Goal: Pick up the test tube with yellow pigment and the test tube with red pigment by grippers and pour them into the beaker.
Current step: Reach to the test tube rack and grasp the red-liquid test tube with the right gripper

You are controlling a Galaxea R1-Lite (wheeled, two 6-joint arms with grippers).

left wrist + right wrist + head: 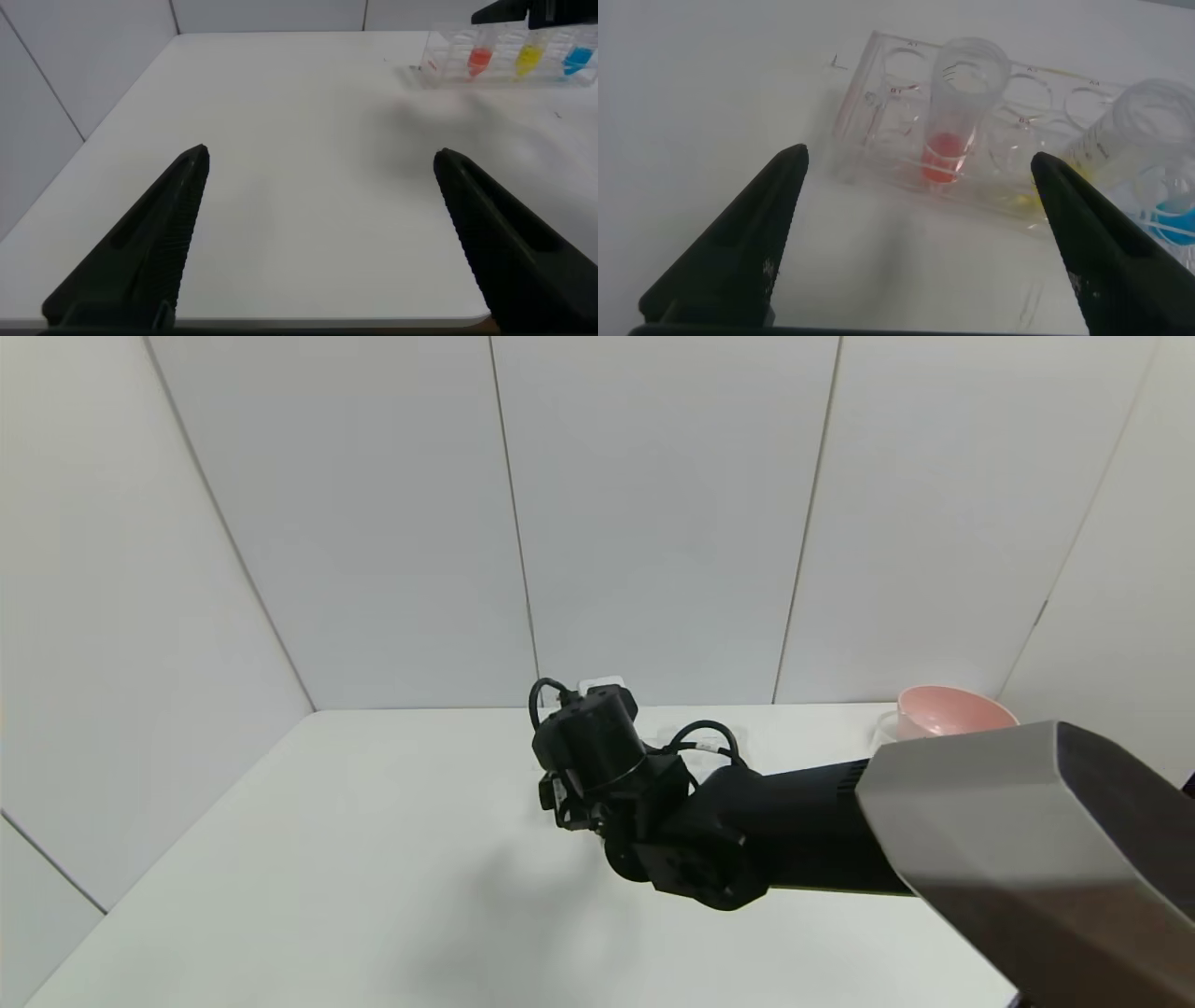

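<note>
Right pincer (915, 233) spread wide, hovering over the red-pigment tube (957, 117) in the rack (878, 121) near the desk's (373, 859) far edge; yellow tube (1134, 140) beside it, apparently same rack. Left pincer (322, 233) also apart.

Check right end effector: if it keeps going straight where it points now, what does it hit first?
Most likely the test tube with red pigment, standing in the clear rack. The right end effector is open and the tube sits roughly centred between its fingers. Depth is hard to judge.
</note>
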